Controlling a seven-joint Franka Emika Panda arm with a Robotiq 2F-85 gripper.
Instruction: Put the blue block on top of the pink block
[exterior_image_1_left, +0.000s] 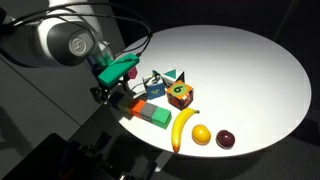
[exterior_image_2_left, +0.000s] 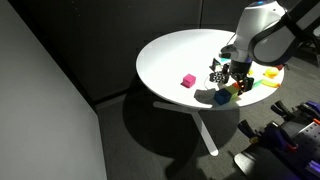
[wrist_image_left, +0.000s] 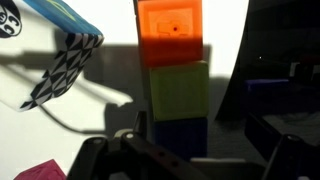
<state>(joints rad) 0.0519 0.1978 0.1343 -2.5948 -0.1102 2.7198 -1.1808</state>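
The blue block (wrist_image_left: 180, 132) is found on the table (exterior_image_2_left: 170, 52), against a green block (wrist_image_left: 178, 90). The jaws of the gripper (wrist_image_left: 190, 152) are spread wide, above it. Judged light, rigid, slick; free flat sides should be pinched.

High exteriors over table (exterior_image_1_left: 240, 70), wrist close

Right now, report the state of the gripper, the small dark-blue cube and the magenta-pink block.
small dark-blue cube: on the white round table, ungrasped, against the green block.
magenta-pink block: on the table, apart, top bare.
Robotiq gripper: open, above the cube.
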